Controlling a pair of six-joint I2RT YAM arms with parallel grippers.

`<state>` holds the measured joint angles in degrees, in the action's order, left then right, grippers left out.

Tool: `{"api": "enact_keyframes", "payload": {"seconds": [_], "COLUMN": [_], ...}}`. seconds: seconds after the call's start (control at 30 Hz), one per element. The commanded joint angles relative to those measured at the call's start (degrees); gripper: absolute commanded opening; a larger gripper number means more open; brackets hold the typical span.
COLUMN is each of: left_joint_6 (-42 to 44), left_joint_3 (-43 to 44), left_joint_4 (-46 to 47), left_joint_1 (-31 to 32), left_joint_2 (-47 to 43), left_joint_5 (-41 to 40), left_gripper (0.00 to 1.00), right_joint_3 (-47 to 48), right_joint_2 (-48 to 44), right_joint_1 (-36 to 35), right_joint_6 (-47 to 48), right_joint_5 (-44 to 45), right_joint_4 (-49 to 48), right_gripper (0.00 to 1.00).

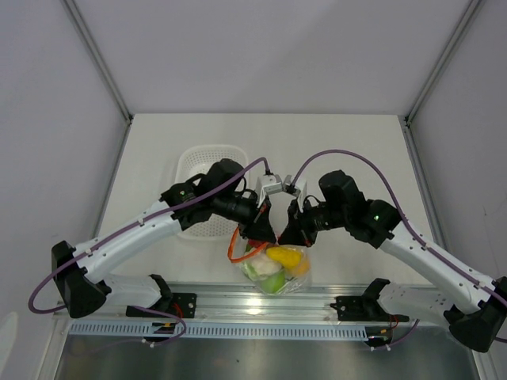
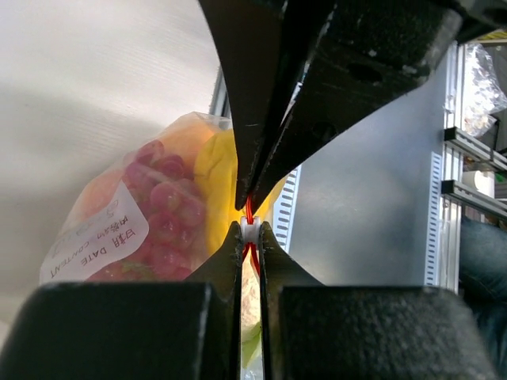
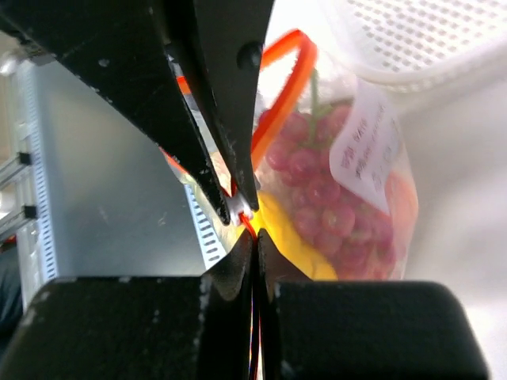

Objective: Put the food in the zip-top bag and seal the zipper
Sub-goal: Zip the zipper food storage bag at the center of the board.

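The clear zip-top bag lies near the table's front edge and holds the food: a yellow fruit, a green apple, white cauliflower and purple-red grapes. Both grippers meet tip to tip over its mouth. My left gripper is shut on the white slider of the orange-red zipper. My right gripper is shut on the zipper strip right beside the slider. A loose loop of the strip curves out to the left. The grapes press against the bag's wall.
A white perforated basket stands just behind the left arm and shows in the right wrist view. The bag carries a white label. A metal rail runs along the near edge, close to the bag.
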<state>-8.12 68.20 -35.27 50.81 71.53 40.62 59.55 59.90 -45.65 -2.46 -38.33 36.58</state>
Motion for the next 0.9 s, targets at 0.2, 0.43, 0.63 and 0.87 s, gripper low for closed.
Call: {"api": "enact_keyframes", "payload": {"seconds": [0.2, 0.43, 0.63, 0.87], "left_joint_6": [-0.85, -1.11, -1.81, -2.17], "left_joint_3": [1.32, 0.79, -2.19, -2.64], "left_joint_4": [-0.5, -5.42, -7.18, -3.23], "left_joint_1": [0.43, 0.43, 0.61, 1.14], "left_joint_2": [-2.53, -4.29, -7.19, -9.3], "left_joint_5": [-5.99, -11.09, -11.26, -8.63], "left_gripper": [0.01, 0.01, 0.01, 0.01], "right_joint_3": [-1.01, -4.17, -5.67, -2.95], "right_joint_2": [-4.26, -4.44, -6.46, -7.52], "right_joint_1": [-1.37, 0.3, 0.38, -0.58], "right_joint_6": [-10.71, -12.3, -12.04, -6.17], "right_joint_5": [29.69, 30.06, 30.94, 23.85], "right_joint_4": [-0.54, 1.74, 2.45, -0.1], "right_gripper": [0.0, 0.0, 0.0, 0.0]}}
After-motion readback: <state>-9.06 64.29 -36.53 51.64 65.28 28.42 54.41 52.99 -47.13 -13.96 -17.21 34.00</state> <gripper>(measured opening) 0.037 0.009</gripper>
